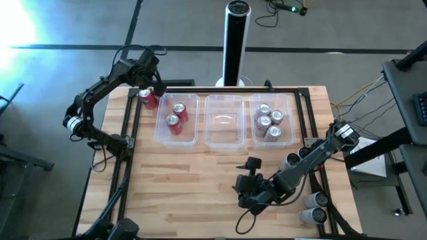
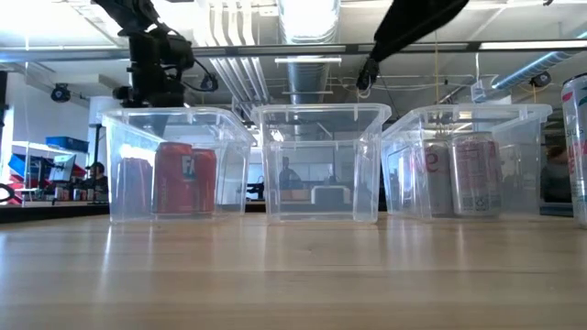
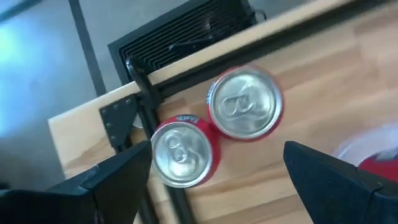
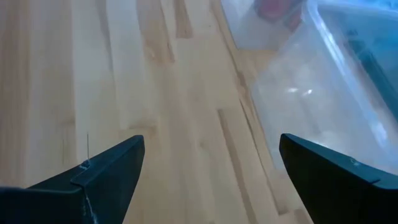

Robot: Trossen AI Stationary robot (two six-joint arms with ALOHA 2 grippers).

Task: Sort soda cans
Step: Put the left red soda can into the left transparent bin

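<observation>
Two red soda cans with silver tops [image 3: 183, 152] [image 3: 245, 102] stand upright on their bases at the table's far left corner [image 1: 148, 99]. My left gripper [image 3: 211, 180] [image 1: 151, 87] hovers open above them, a finger on either side, touching neither. The left clear tub [image 1: 160, 133] holds two red cans [image 1: 177, 117]. The middle tub [image 1: 223, 141] holds nothing. The right tub [image 1: 291, 137] holds several silver cans [image 1: 268, 121]. My right gripper [image 1: 245, 177] [image 4: 211, 174] is open over bare wood near the table's middle.
Four silver-topped cans sit along the table's right edge [image 1: 291, 160] [image 1: 315, 198] [image 1: 311, 215]; one shows at the low view's right margin [image 2: 576, 147]. A black frame rail [image 3: 146, 106] runs beside the corner cans. A tall black cylinder [image 1: 237, 40] stands behind the table.
</observation>
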